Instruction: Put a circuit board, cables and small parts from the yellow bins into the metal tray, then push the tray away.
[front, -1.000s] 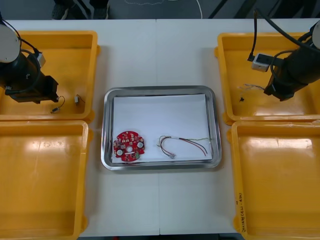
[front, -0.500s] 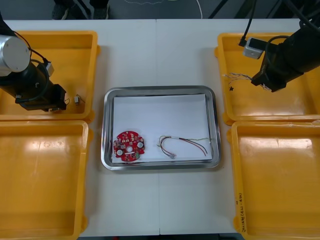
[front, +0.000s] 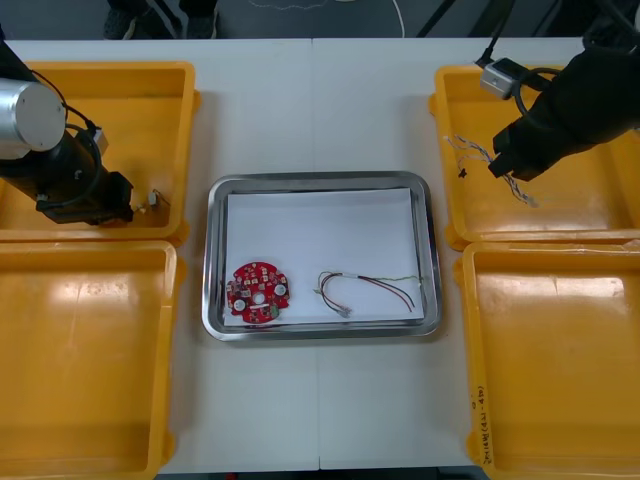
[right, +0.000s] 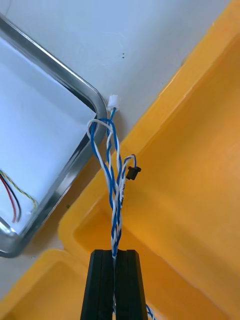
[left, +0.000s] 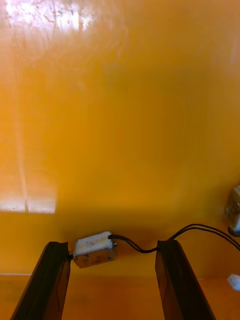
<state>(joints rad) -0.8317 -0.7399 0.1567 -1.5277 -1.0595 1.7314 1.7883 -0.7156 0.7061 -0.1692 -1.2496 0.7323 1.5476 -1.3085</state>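
right gripper (front: 498, 168): clamped on blue-white cable (right: 114, 200), held over far right bin (front: 600, 215), near its inner wall
cable lie: pinched between shut fingers (right: 100, 285), long axis run straight out from the tips toward tray (front: 320, 180); white plug end seen over tabletop (front: 320, 100), between bin wall and tray corner
tray direction: to the robot's left of the right gripper and a bit nearer the robot; far right corner is closest
key relation: cable must be carried left over the bin wall; loose loops are judged likely to catch on the tray rim if kept low
left gripper (left: 114, 280): fingers apart, set low in far left bin (front: 120, 110), straddling black cable (left: 145, 245)
black cable lie: block end just beside one finger, wire run across the gap to the other, so the long axis lies finger to finger; a squeeze along it is judged awkward
in tray: board (front: 260, 293) and red-yellow cable (front: 365, 288), apart, both on the white inside
small part (front: 155, 199): just beside left gripper, untouched
hidden: black cable's far end cut off past the finger; dark bit (right: 132, 173) on the blue-white loop, kind not made out
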